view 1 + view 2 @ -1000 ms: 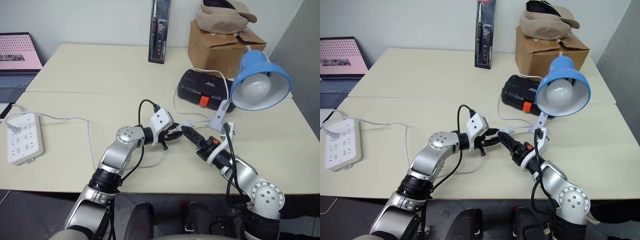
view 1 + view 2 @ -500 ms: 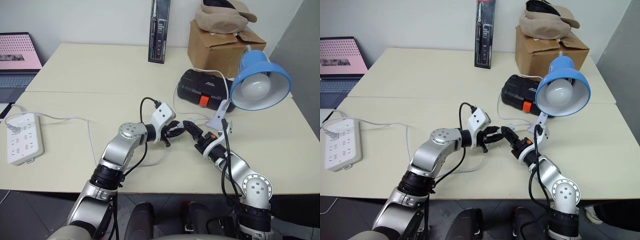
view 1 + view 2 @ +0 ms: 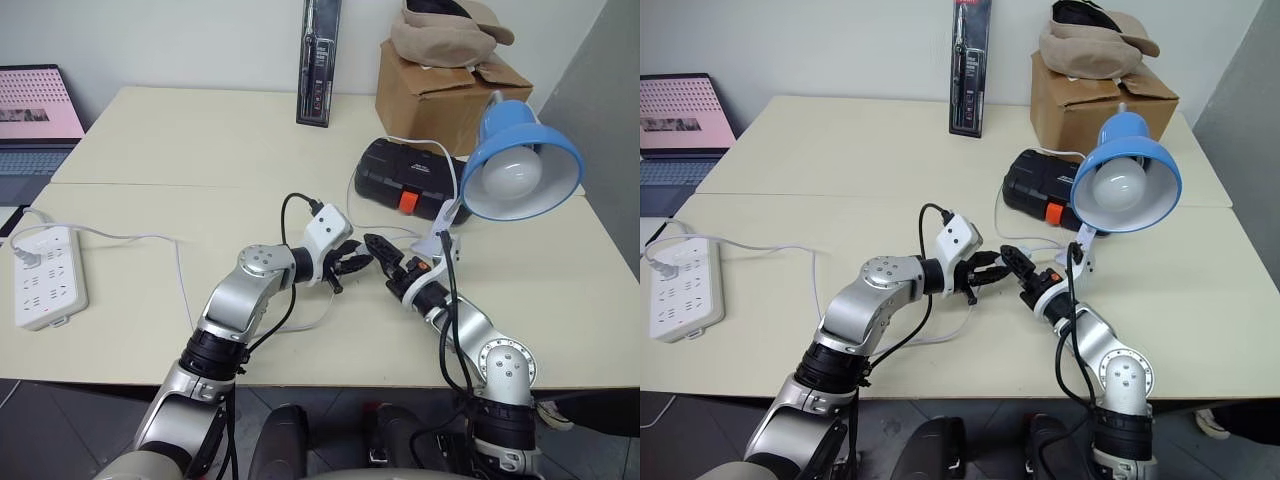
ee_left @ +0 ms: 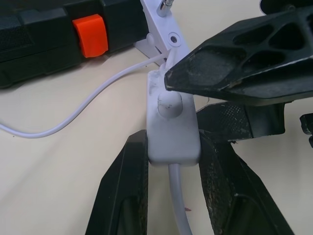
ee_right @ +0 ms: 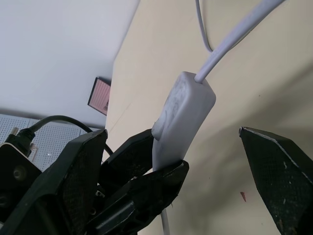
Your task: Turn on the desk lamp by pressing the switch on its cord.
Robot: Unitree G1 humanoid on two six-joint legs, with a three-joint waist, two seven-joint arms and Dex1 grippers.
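From the head views, the left gripper (image 3: 345, 266) is pinching the switch (image 4: 172, 125) above the table (image 3: 150, 150), the right gripper (image 3: 385, 255) meeting it, the desk lamp (image 3: 520, 165) unlit. Left wrist view: the switch is lying lengthwise between clamped fingers (image 4: 122, 186), cord (image 4: 178, 210) trailing back, a right fingertip (image 4: 234, 63) hovering over its button. Right wrist view: wide-open fingers (image 5: 279, 176) are straddling the switch.

Office or lab workspace: two cream desks (image 3: 200, 140) pushed together against plain white wall; laptop (image 3: 35, 120) off left edge; cardboard box (image 3: 440, 95) at far right corner; power strip (image 3: 45, 275) near left edge.
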